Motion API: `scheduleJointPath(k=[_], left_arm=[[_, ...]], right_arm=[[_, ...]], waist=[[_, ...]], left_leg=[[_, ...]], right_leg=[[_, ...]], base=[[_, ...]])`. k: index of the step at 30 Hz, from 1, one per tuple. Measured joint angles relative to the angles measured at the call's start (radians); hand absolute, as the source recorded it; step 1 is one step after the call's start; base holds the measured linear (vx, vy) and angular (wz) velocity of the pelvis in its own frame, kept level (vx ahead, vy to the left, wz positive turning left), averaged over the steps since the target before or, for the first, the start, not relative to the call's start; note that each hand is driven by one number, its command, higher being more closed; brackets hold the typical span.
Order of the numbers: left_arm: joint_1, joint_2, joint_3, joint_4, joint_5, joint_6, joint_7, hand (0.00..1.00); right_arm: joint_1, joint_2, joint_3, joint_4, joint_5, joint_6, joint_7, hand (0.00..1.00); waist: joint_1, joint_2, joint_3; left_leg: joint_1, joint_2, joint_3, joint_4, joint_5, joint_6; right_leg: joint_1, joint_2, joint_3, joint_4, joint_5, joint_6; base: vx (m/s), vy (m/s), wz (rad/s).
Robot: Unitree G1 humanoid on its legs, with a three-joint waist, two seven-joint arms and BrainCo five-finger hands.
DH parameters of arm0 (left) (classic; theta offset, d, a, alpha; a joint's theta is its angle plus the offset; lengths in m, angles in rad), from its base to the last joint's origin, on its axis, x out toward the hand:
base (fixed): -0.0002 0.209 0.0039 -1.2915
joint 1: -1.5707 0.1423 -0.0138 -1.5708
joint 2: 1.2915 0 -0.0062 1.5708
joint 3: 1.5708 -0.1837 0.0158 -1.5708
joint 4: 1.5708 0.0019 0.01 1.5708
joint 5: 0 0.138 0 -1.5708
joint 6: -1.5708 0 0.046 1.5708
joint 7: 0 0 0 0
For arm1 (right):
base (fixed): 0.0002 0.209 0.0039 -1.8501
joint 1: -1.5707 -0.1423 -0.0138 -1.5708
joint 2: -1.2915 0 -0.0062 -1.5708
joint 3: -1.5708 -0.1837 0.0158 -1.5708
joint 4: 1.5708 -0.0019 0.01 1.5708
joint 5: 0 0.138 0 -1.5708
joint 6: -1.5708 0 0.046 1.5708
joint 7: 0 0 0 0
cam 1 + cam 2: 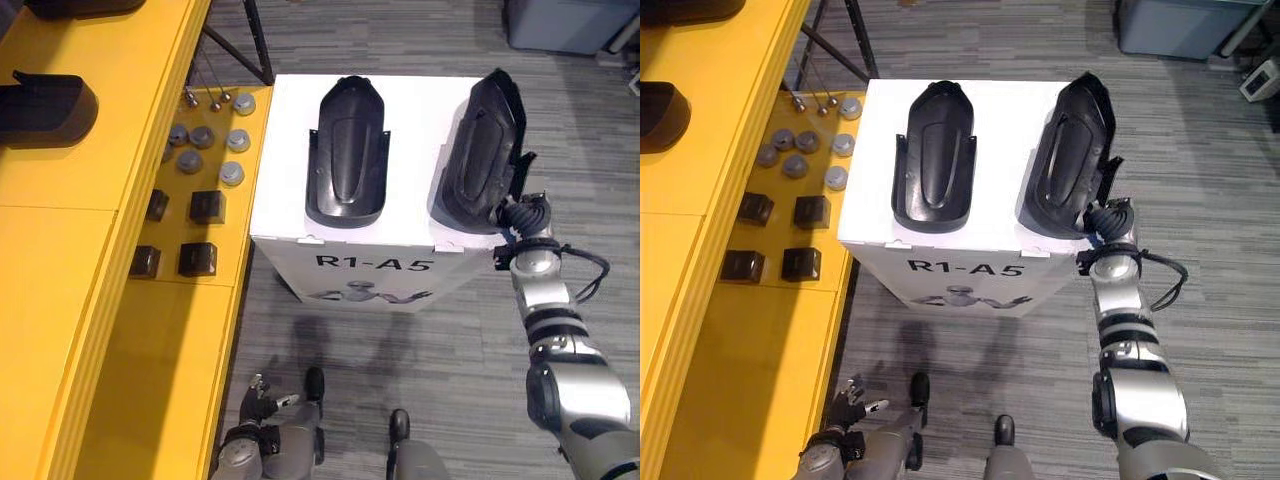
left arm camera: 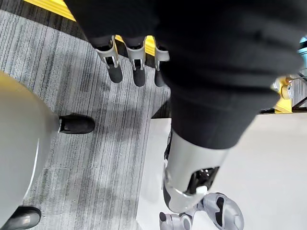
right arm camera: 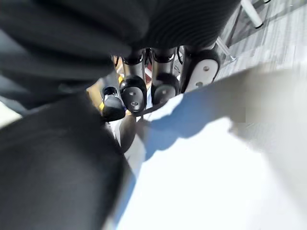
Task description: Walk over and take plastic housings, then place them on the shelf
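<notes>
Two black plastic housings lie on a white box (image 1: 370,268). The left housing (image 1: 347,150) rests flat with its hollow side up. The right housing (image 1: 480,150) is tipped up on its edge, its near end off the box top. My right hand (image 1: 520,216) is at that near end. In the right wrist view its fingers (image 3: 133,93) curl against the black shell (image 3: 53,172). My left hand (image 1: 262,392) hangs low beside the box, fingers (image 2: 113,72) straight and holding nothing.
A yellow shelf (image 1: 60,260) runs along the left, with another black housing (image 1: 45,110) on its top. Its lower level carries several grey discs (image 1: 205,150) and black blocks (image 1: 200,258). A grey bin (image 1: 565,25) stands at the far right on the carpet.
</notes>
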Motion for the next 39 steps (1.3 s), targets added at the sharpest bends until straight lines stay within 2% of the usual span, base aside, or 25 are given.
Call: scheduleJointPath(k=[4, 10, 15, 22, 24, 28, 31, 34, 39], left_arm=[[0.010, 0.001, 0.006, -0.023, 0.002, 0.001, -0.002, 0.00], [0.046, 0.001, 0.059, -0.085, 0.028, 0.000, -0.005, 0.00], [0.071, 0.005, 0.100, -0.136, 0.031, 0.001, -0.001, 0.00], [0.142, 0.009, 0.147, -0.414, 0.035, -0.001, 0.026, 0.00], [0.163, 0.001, 0.181, -0.576, 0.050, -0.009, 0.040, 0.00], [0.164, 0.000, 0.194, -0.791, 0.104, -0.015, 0.053, 0.00], [0.142, 0.000, 0.173, -0.889, 0.138, -0.023, 0.067, 0.00], [0.096, -0.001, 0.092, -0.962, 0.140, -0.032, 0.068, 0.00], [0.001, -0.002, -0.044, -0.989, 0.136, -0.041, 0.070, 0.00]], right_arm=[[0.160, 0.061, -0.018, -0.191, 0.000, 0.000, -0.009, 1.00], [0.293, 0.115, -0.019, -0.388, -0.028, -0.004, -0.025, 1.00], [0.307, 0.142, -0.018, -0.481, -0.064, -0.039, -0.038, 1.00], [0.381, 0.146, -0.017, -0.592, -0.125, -0.048, -0.054, 1.00], [0.389, 0.166, -0.018, -0.645, -0.162, -0.050, -0.058, 1.00], [0.409, 0.178, -0.002, -0.714, -0.202, -0.063, -0.058, 1.00], [0.409, 0.183, 0.027, -0.740, -0.229, -0.063, -0.056, 1.00], [0.409, 0.187, 0.080, -0.741, -0.242, -0.064, -0.048, 1.00], [0.409, 0.212, 0.152, -0.741, -0.274, -0.064, -0.029, 1.00]], waist=[[-0.024, -0.010, -0.009], [-0.022, -0.020, -0.068], [-0.020, -0.024, -0.093], [-0.012, -0.046, -0.134], [-0.019, -0.049, -0.144], [-0.021, -0.049, -0.173], [-0.024, -0.048, -0.184], [-0.025, -0.046, -0.201], [-0.033, -0.040, -0.213]], left_leg=[[0.002, 0.001, 0.005, 0.001, 0.000, 0.000], [0.013, 0.000, 0.002, 0.001, 0.000, 0.000], [0.022, -0.006, 0.001, -0.001, 0.000, 0.000], [0.018, -0.005, -0.002, 0.000, -0.004, -0.005], [0.019, -0.005, -0.002, 0.000, 0.000, 0.001], [0.026, -0.008, -0.004, 0.004, 0.002, 0.002], [0.040, -0.009, -0.005, 0.001, 0.002, 0.002], [0.043, -0.008, -0.006, 0.000, 0.004, 0.002], [0.044, -0.007, -0.014, -0.001, 0.008, 0.001]], right_leg=[[0.005, 0.000, 0.001, 0.000, 0.000, 0.001], [0.018, -0.006, -0.001, 0.000, -0.006, 0.010], [0.028, -0.013, -0.004, -0.011, -0.018, 0.018], [0.028, -0.012, -0.002, -0.013, -0.018, 0.017], [0.034, -0.012, -0.003, -0.013, -0.017, 0.016], [0.037, -0.013, -0.004, -0.010, -0.017, 0.016], [0.047, -0.014, -0.005, -0.008, -0.017, 0.016], [0.052, -0.013, -0.010, -0.008, -0.020, 0.012], [0.051, -0.011, -0.020, 0.002, -0.021, 0.010]], base=[[0.02, -0.002, -0.03], [0.00, 0.000, 0.01], [-0.04, 0.006, 0.01], [0.00, 0.002, 0.00], [0.03, 0.005, 0.01], [0.02, 0.003, 0.01], [0.00, 0.000, 0.00], [-0.02, 0.001, 0.01], [-0.07, 0.005, 0.05]])
